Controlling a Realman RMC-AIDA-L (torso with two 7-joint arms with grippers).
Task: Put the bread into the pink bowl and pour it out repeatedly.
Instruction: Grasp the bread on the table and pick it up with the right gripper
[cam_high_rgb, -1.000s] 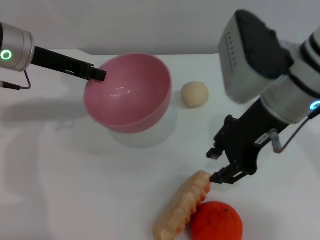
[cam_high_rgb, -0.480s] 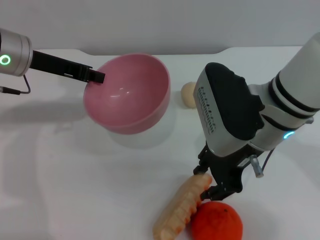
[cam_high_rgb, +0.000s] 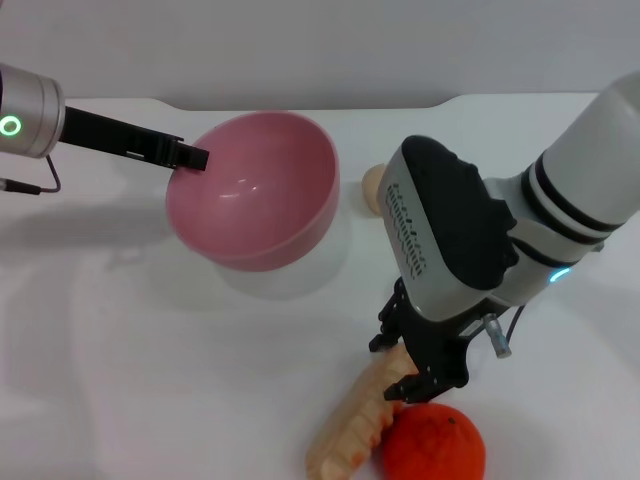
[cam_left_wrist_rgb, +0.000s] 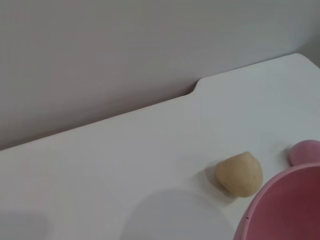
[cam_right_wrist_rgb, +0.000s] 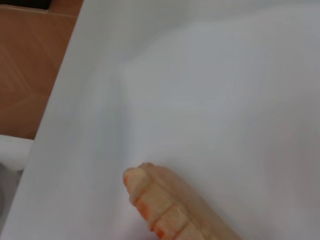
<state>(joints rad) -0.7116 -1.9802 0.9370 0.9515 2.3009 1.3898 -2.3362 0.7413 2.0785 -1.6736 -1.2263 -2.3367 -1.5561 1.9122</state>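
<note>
The pink bowl hangs tilted above the table at the back left, its opening facing me; its rim also shows in the left wrist view. My left gripper is shut on the bowl's left rim. The bread, a ridged orange-and-cream roll, lies on the table at the front right; one end shows in the right wrist view. My right gripper is low over the bread's far end. Its open fingers straddle that end.
A round orange fruit lies against the bread's right side. A small beige ball sits behind my right arm, also in the left wrist view, with a small pink ball near it. The table's edge is close to the bread.
My right arm has swung left and down, bringing its gripper from beside the bread's far end to around it. The left gripper and the bowl have hardly moved.
</note>
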